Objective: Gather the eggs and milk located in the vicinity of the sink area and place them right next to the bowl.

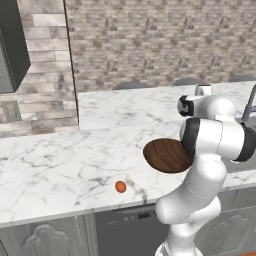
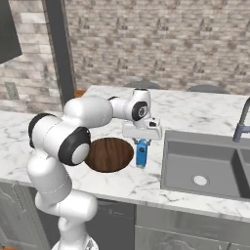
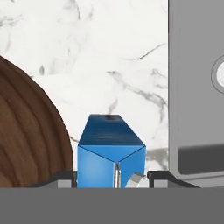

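Blue milk (image 2: 141, 153): upright, clamped in tool (image 2: 142, 142), between bowl and sink.
Wooden bowl (image 2: 110, 154): near table's front edge.
Orange-brown egg (image 1: 120, 187): by front edge.
Sink (image 2: 205, 166): grey.

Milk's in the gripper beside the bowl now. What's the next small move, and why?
Probably lower it slightly, then open. The gripper holds the milk upright between the bowl and the sink; its base looks at or just above the counter.

milk (image 2: 141, 154) stands between bowl (image 2: 109, 154) and sink (image 2: 205, 168) on counter (image 2: 146, 183).
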Tool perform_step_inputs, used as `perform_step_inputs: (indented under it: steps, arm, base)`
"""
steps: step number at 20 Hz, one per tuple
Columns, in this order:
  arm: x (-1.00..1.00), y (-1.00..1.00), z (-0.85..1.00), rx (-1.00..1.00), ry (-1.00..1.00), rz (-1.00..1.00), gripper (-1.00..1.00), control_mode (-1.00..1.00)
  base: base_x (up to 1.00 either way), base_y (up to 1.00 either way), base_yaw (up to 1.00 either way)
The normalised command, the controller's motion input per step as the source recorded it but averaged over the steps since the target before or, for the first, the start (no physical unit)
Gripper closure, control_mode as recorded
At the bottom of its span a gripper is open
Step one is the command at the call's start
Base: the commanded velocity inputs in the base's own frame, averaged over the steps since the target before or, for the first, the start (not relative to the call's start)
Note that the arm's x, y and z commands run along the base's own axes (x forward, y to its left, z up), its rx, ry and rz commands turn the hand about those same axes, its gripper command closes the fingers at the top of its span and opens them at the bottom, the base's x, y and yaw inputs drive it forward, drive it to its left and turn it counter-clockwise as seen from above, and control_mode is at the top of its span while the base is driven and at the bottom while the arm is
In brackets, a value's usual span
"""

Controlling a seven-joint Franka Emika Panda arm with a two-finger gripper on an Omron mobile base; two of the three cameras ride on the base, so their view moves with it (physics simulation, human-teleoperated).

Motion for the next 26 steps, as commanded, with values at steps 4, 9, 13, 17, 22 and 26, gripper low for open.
perform_step_inputs:
  steps: [4,9,13,17,22,26]
  arm:
    - [0.00,0.00,-0.08,0.00,0.00,0.01,1.00,-1.00]
    - [0.00,0.00,-0.10,0.00,0.00,0.01,1.00,-1.00]
    - [0.00,0.00,-0.13,0.01,0.00,0.00,1.00,-1.00]
    - [0.00,0.00,-0.16,0.02,0.00,0.00,1.00,-1.00]
    - [0.00,0.00,-0.18,0.02,0.00,0.00,-1.00,-1.00]
    - [0.00,0.00,-0.03,0.00,0.00,0.00,-1.00,-1.00]
  base:
    - [0.00,0.00,0.00]
    - [0.00,0.00,0.00]
    - [0.00,0.00,0.00]
    - [0.00,0.00,0.00]
    - [0.00,0.00,0.00]
    - [0.00,0.00,0.00]
